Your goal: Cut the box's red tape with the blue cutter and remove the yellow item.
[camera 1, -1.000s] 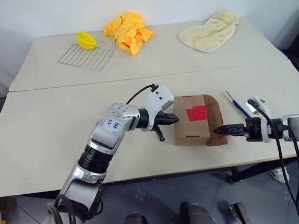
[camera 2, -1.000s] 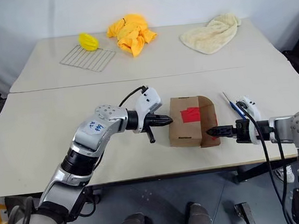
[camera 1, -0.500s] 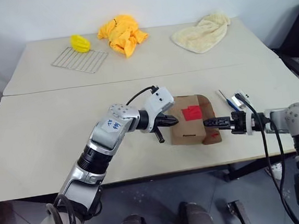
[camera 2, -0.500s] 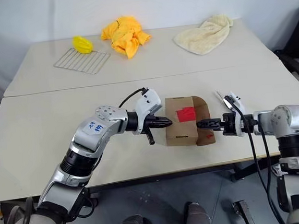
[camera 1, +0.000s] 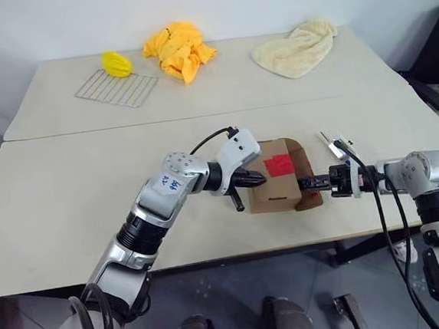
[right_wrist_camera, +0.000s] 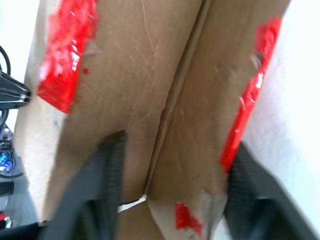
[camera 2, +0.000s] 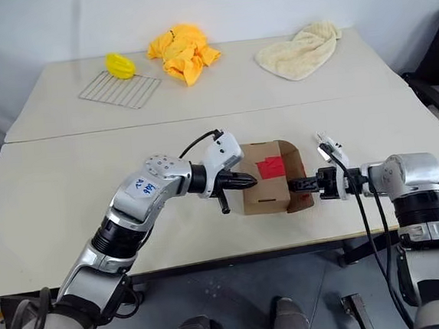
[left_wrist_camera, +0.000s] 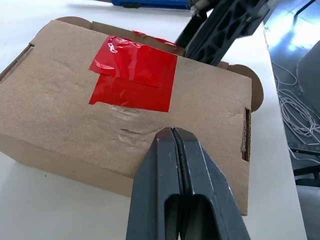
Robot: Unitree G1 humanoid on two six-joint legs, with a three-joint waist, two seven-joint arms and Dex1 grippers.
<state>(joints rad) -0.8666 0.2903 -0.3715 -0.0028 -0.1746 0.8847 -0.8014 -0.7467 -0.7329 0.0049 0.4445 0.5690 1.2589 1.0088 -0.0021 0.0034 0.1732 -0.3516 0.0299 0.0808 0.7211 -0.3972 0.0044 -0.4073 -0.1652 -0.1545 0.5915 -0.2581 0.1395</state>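
Observation:
The box (camera 1: 277,192) lies on the near table, with the red tape (camera 1: 279,164) on its top face. My left gripper (camera 1: 258,180) is shut, its tip against the box's left edge; the left wrist view shows the closed fingers (left_wrist_camera: 172,165) over the cardboard, just short of the tape (left_wrist_camera: 135,75). From the right, my right gripper (camera 1: 304,182) reaches the box's rounded end flap (camera 1: 306,159). It is open, its fingers (right_wrist_camera: 102,190) standing apart on either side of the flap. The blue cutter (left_wrist_camera: 150,2) lies on the table beyond the box. The yellow item is in plain view.
On the far table are a wire rack (camera 1: 117,87) with a small yellow object (camera 1: 117,62), a crumpled yellow cloth (camera 1: 172,49) and a cream towel (camera 1: 294,46). The box sits close to the near table's front edge (camera 1: 234,248).
My right gripper has moved left up to the box's end flap, and its fingers have drawn closer together. My left gripper has stayed shut at the box. The head camera shifted.

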